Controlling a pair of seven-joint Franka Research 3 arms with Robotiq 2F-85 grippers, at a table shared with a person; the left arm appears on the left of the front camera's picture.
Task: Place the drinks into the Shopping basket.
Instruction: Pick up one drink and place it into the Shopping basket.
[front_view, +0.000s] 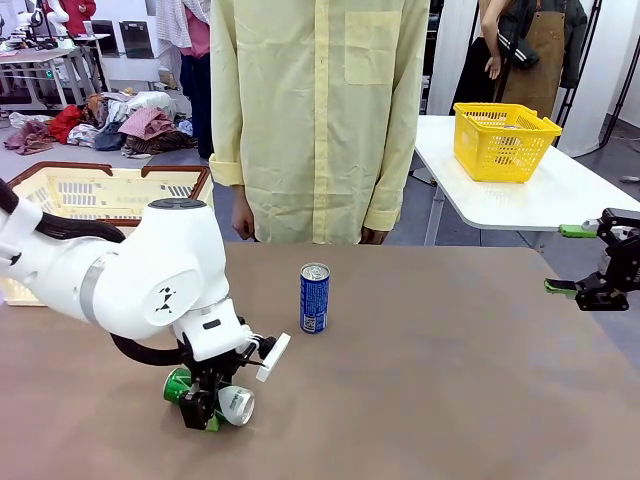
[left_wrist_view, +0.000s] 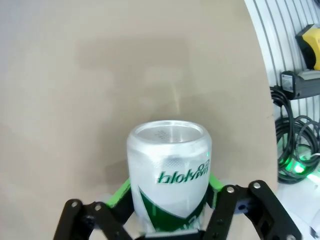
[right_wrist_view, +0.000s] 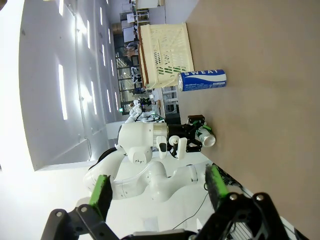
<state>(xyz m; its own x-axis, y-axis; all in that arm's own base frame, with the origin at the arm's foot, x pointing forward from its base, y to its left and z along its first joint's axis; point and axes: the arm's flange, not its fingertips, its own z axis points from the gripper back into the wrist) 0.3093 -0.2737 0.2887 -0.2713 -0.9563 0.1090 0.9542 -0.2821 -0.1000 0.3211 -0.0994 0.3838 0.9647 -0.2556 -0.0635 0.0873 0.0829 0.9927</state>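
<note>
The table (front_view: 450, 380) was viewed by the front camera from the robot's side, faced across toward the person (front_view: 315, 120). The green can (left_wrist_view: 169, 175) was seen very near from the left wrist, tabletop behind. The right wrist view was rolled sideways, taken from farther off; the blue can (right_wrist_view: 201, 80) and Shopping basket (right_wrist_view: 167, 50) were shared with the front view.

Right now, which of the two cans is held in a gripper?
The green can, gripped on its side by the left gripper; the blue can stands upright, free on the table.
</note>
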